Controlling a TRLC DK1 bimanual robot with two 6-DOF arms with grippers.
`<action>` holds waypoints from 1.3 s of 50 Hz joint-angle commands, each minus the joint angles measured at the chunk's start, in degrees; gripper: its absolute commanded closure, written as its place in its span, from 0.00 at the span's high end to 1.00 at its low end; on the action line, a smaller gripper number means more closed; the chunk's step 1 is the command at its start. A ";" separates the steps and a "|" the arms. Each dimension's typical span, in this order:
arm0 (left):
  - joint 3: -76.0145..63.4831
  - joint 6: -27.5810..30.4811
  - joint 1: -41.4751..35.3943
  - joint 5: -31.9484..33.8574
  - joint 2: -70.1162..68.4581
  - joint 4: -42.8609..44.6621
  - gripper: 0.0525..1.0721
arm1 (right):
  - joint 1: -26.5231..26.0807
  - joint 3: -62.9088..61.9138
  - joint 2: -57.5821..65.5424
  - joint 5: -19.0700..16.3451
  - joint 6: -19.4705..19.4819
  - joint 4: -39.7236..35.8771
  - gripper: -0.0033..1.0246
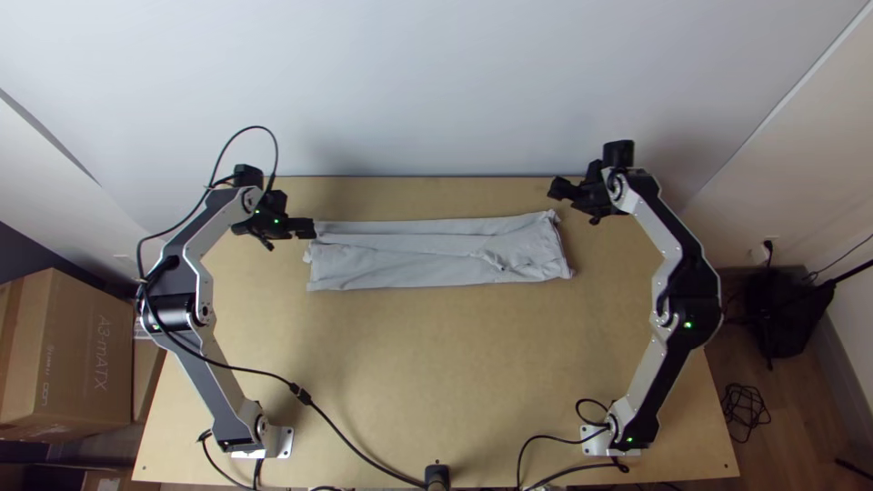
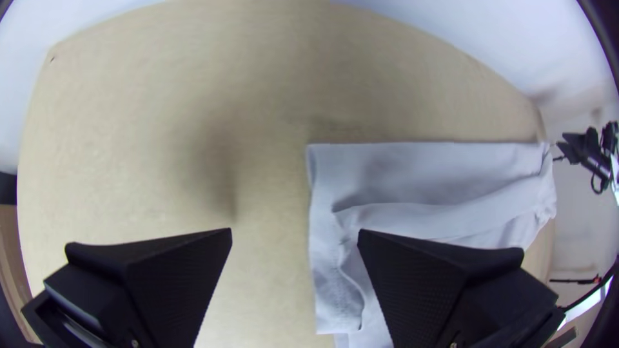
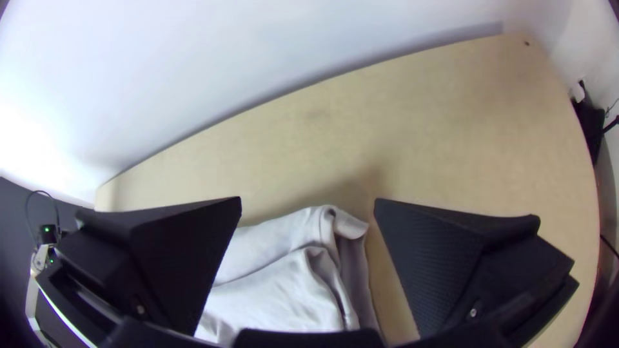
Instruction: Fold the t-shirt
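Likely end-fold next | shirt (image 1: 409,265): long creased strip | left fingers (image 2: 438,277) spread, right fingers (image 3: 445,264) spread | pinch all layers at one end, carry low, lay flat

T-shirt (image 1: 400,268): plain light grey. Table (image 1: 409,364): light tan, faint mottled grain. Left gripper (image 1: 306,228) + right gripper (image 1: 557,189): black, fine ribbed texture on the pads (image 3: 429,258). Arm links (image 1: 641,373) silver-grey, LEDs (image 1: 688,325) green. Wall (image 1: 436,82) pale blue-white. Box (image 1: 77,355) brown.
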 commanded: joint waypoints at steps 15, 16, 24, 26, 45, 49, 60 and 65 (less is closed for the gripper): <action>-7.89 0.23 6.17 16.66 -2.77 -2.86 0.95 | -6.73 -4.72 -12.36 -22.81 17.60 -1.51 0.96; -8.24 0.32 6.17 17.62 -2.77 -2.94 0.95 | -7.26 -4.72 -12.54 -25.28 19.01 -1.51 0.96; -9.56 0.76 5.64 20.70 -0.84 -2.86 0.96 | -9.19 -4.54 -14.29 -34.86 24.90 -1.51 0.96; -9.38 0.76 5.29 20.70 -0.22 -2.86 0.95 | -9.28 -4.54 -14.73 -35.82 25.51 -1.51 0.96; -8.94 -4.52 -4.64 20.96 1.54 0.04 0.96 | -7.70 -4.98 -18.34 -36.35 26.74 -1.51 0.96; -9.12 -6.54 -6.31 20.88 1.71 1.63 0.96 | -7.08 -5.16 -18.86 -36.26 27.01 -1.51 0.96; -13.07 -8.39 -7.28 20.17 -0.66 5.49 0.55 | -6.03 -6.65 -20.80 -36.26 27.01 -1.51 0.96; -16.41 -9.88 -4.82 19.91 -3.47 8.83 0.03 | -5.77 -7.88 -21.76 -36.26 27.01 -1.51 0.96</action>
